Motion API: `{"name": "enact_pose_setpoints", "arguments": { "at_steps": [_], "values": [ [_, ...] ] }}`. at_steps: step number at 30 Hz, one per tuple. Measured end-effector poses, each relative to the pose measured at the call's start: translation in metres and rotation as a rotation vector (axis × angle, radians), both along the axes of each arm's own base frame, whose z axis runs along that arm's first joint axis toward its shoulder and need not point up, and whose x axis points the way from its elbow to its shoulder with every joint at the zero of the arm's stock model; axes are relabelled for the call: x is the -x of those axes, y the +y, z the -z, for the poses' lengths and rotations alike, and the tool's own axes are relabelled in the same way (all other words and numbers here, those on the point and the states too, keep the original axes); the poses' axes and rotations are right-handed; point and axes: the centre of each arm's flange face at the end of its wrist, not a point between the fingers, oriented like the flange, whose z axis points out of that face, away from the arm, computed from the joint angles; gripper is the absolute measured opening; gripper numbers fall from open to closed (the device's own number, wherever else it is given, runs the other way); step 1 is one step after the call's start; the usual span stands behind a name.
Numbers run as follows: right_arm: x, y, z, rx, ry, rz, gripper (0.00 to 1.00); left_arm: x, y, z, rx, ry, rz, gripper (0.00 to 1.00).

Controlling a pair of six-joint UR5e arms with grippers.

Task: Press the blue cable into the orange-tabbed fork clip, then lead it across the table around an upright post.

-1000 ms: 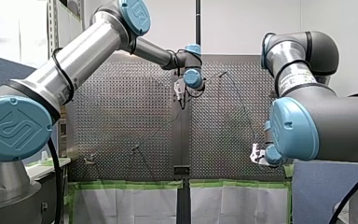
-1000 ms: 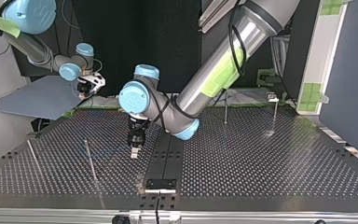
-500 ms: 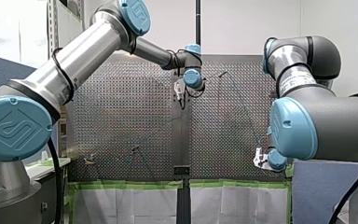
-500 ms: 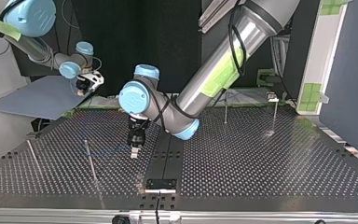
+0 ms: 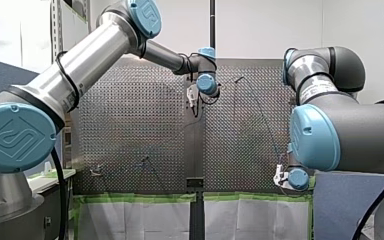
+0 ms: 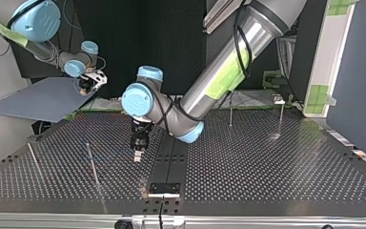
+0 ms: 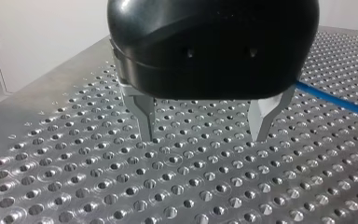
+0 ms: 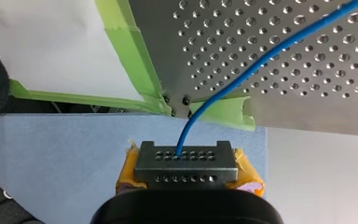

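The thin blue cable (image 8: 261, 60) runs from my right gripper (image 8: 185, 161) back over the perforated table's corner. That gripper, with yellow pads, is shut on the cable's end and hangs just off the table edge (image 5: 280, 176) (image 6: 91, 82). In the top view the cable (image 6: 112, 153) lies faintly across the plate toward my left gripper (image 6: 137, 153). My left gripper (image 7: 203, 128) stands open just above the plate with nothing between its metal fingers, and the cable (image 7: 331, 97) passes beside it. I cannot make out the orange-tabbed clip.
Thin upright posts stand on the plate: two at the top view's left (image 6: 93, 164) (image 6: 34, 162) and two at the far right (image 6: 230, 110) (image 6: 280, 114). A blue-grey sheet (image 6: 38, 100) lies under my right gripper. Green tape (image 8: 140, 56) lines the table edge.
My right gripper has drawn the cable end further off the table's near edge, down and right in the front view. My left arm has not moved.
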Motion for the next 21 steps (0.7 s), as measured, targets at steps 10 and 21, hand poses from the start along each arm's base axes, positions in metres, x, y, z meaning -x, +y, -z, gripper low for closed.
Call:
{"name": "enact_pose_setpoints", "arguments": {
  "at_steps": [10, 21],
  "values": [
    [-0.001, -0.009, -0.003, 0.068, 0.009, -0.008, 0.0, -0.002, 0.002, 0.0, 0.0, 0.0, -0.004, 1.0],
    [-0.005, -0.034, -0.018, 0.155, 0.034, -0.051, 0.0, -0.001, 0.005, 0.001, -0.006, 0.009, -0.043, 1.0]
  ]
}}
